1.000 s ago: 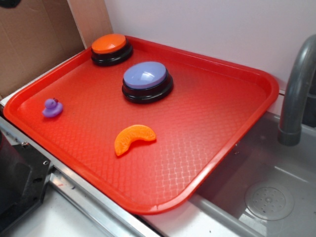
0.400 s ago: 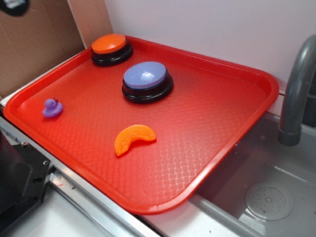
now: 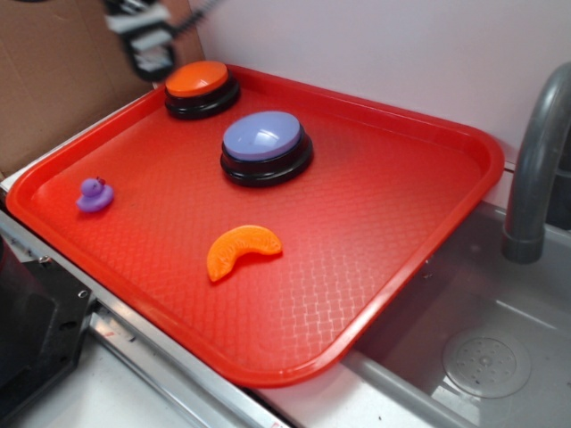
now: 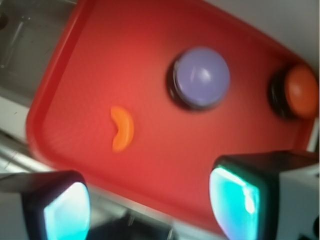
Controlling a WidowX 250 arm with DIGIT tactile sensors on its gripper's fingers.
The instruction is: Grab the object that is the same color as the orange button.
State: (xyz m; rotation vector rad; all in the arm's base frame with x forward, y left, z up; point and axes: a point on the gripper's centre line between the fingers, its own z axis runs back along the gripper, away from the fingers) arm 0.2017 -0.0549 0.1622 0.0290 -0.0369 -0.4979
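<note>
Red plastic, waffle-textured, makes up the tray (image 3: pixel 393 232) that carries everything here. In the exterior view, going from left, a tiny purple duck (image 3: pixel 94 194) sits near the tray's left rim, well apart from the rest. Above and behind it, blurred at the top of that view, hangs the gripper (image 3: pixel 147 40), over the tray's far left corner and just beside the orange button (image 3: pixel 198 82); its jaws are too smeared there to read. The orange button stands in that far corner on a black base. To its right and nearer the camera is the bigger lavender-blue button (image 3: pixel 264 143), close to the orange one but not touching it. In front of that, alone on bare tray, lies the orange slice (image 3: pixel 241 251), a ridged crescent lying flat, horns pointing toward the near rim. Right of the tray are a grey sink (image 3: pixel 473 348) and a grey tap (image 3: pixel 535 169).

The wrist view shows two fingers (image 4: pixel 235 195) at the bottom, set wide apart with nothing between them: the jaws are released. The slice (image 4: pixel 121 128) lies far from them, mid-tray.
</note>
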